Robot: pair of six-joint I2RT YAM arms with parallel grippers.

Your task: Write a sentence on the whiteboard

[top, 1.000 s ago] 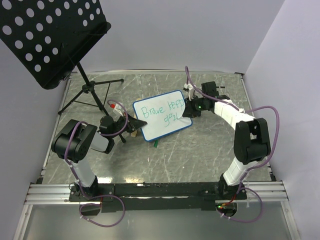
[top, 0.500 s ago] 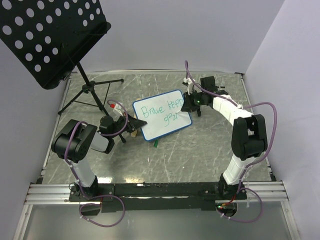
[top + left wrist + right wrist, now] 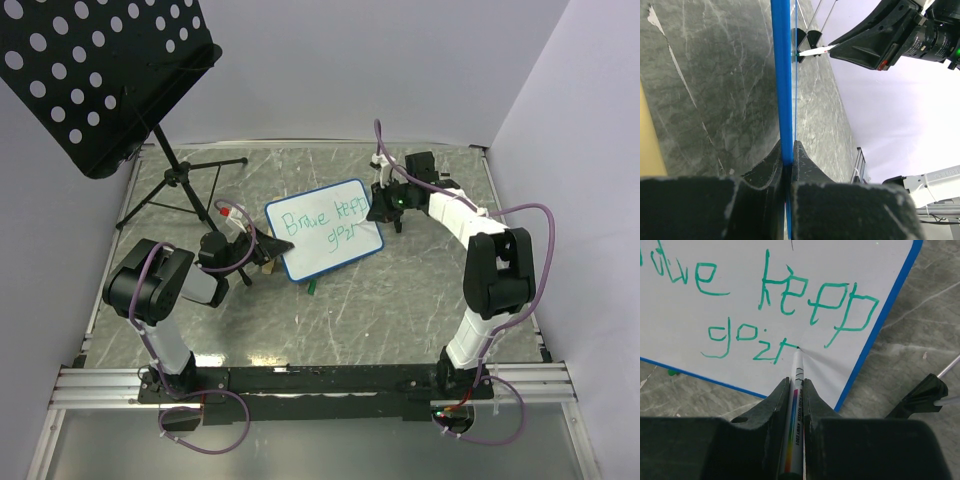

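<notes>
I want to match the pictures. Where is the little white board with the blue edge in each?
Top external: the small white board with a blue rim sits centre, between the arms.
Left wrist: its blue edge running up the middle from the left claw.
Right wrist: its lettered face fills the top.
Shared landmark: the right claw holding the white marker pen.

The whiteboard (image 3: 325, 230) is a small white rectangle with a thin blue rim and rounded corners. It sits mid-table, turned so its long edges climb toward the right. It seems tilted rather than flat, though the overhead view leaves that unsure. The sentence (image 3: 790, 305) is in thin green handwriting on two lines: "Brave keep" above, and below it a shorter word beginning "go", its last strokes hard to read.
</notes>
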